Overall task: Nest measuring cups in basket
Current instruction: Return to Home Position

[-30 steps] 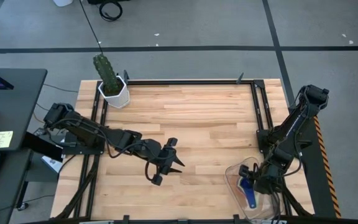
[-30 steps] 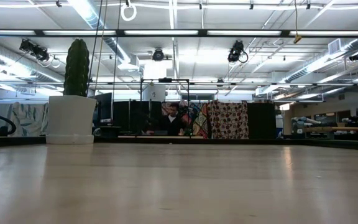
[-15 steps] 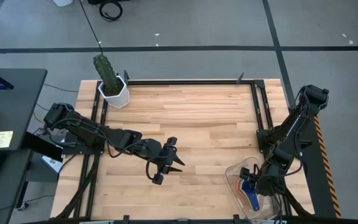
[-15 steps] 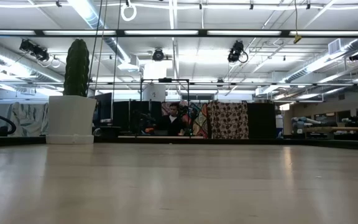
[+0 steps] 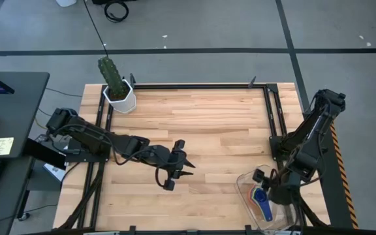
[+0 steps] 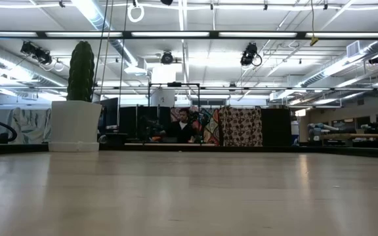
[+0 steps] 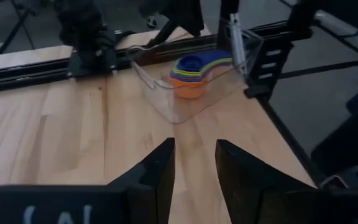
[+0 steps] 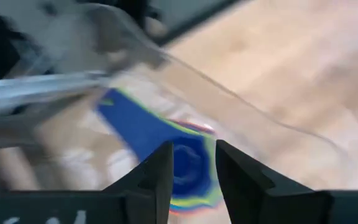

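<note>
The measuring cups (image 5: 262, 199) sit nested in one stack, a blue one (image 8: 188, 163) on top and an orange one (image 7: 188, 89) at the bottom. The stack rests on the floor of the clear basket (image 5: 245, 181) at the table's near right corner. My right gripper (image 5: 264, 181) hovers above the basket, open and pointing steeply down at the stack (image 8: 191, 165). My left gripper (image 5: 187, 166) hangs open over the table's near middle, aimed at the basket (image 7: 166, 106), nothing between its fingers (image 7: 194, 168). The low view shows neither gripper nor the cups.
A white pot with a cactus (image 5: 119, 96) stands at the table's far left corner. A black frame rail (image 5: 273, 117) runs along the right side beside the basket. Bare wood (image 5: 214, 130) lies between the two arms.
My right gripper has risen out of the basket, mostly in the last half second. The nested cups have stayed where they were on the basket's floor.
</note>
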You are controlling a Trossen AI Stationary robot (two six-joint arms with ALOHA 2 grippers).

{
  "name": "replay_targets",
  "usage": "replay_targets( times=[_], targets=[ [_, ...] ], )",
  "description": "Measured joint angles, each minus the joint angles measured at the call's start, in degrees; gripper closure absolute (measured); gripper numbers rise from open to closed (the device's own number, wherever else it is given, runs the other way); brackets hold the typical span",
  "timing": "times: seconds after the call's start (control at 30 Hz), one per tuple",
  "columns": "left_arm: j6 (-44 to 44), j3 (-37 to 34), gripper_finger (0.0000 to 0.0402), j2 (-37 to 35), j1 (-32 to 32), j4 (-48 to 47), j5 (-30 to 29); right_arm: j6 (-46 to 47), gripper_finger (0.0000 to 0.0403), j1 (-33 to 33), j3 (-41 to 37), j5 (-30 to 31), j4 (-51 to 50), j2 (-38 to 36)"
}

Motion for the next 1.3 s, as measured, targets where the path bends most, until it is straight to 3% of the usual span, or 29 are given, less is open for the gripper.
replay_targets(
  times=[0.17, 0.3, 0.4, 0.6, 0.8, 1.3],
  targets=[
    [-0.07, -0.02, 0.0280, 0.37, 0.77, -0.05, -0.39, 2.05, 0.0302, -1.80, 0.71, 9.74, -4.61, 0.00],
    [-0.09, -0.02, 0.0280, 0.35, 1.59, -0.16, -0.39, 1.81, 0.0353, -4.80, 0.71, 13.47, -7.05, 0.00],
    [-0.10, -0.02, 0.0280, 0.35, 2.20, -0.18, -0.39, -0.50, 0.0393, -8.12, 0.66, 12.02, -6.23, 0.00],
    [-0.13, -0.02, 0.0280, 0.35, 3.19, -0.73, -0.39, -2.03, 0.0398, -13.64, -4.02, 9.13, -0.26, -0.02],
    [-0.13, -0.02, 0.0280, 0.35, 3.29, -2.02, -0.39, -1.69, 0.0400, -15.07, -10.21, 6.00, 1.66, 0.00],
    [0.15, -0.02, 0.0280, 0.35, 3.29, -2.24, -0.41, 18.04, 0.0402, -14.91, -14.20, 5.97, -3.08, -0.01]
  ],
)
